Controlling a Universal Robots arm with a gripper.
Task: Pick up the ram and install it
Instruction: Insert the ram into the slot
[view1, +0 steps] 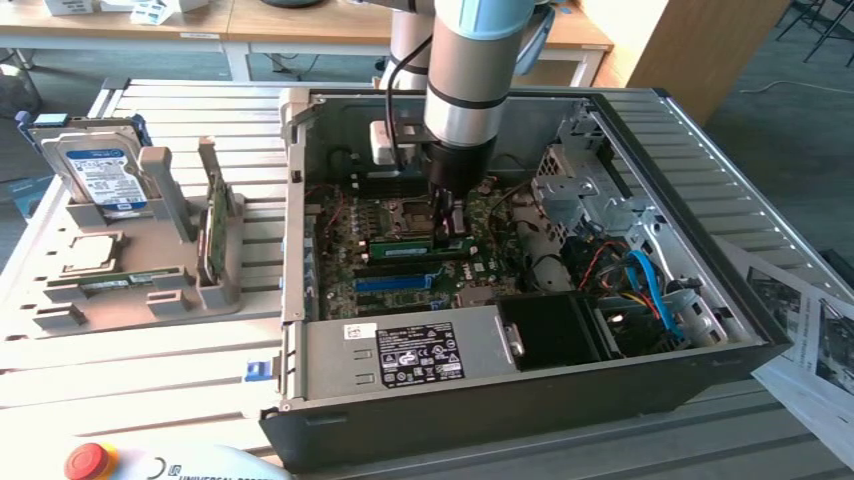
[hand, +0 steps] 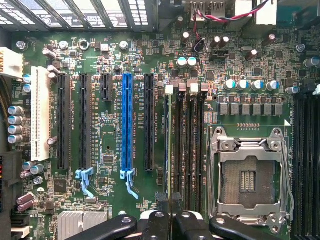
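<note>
The ram (view1: 400, 243) is a long green stick standing on edge over the memory slots inside the open computer case (view1: 747, 300). My gripper (view1: 451, 225) reaches straight down from the arm and is shut on the ram's end toward the exterior view's right. In the wrist view the fingers (hand: 160, 202) sit close together, and the ram (hand: 166, 145) shows as a thin edge running away from them along the black memory slots (hand: 187, 145), beside the empty CPU socket (hand: 247, 180). Whether the stick is fully seated cannot be told.
At the exterior view's left, a grey holder (view1: 160, 300) carries a hard drive with a blue label (view1: 100, 175), an upright green expansion card (view1: 214, 230) and a square chip (view1: 87, 255). Cables (view1: 647, 280) and a power supply (view1: 400, 355) crowd the case. A red stop button (view1: 87, 460) sits in front.
</note>
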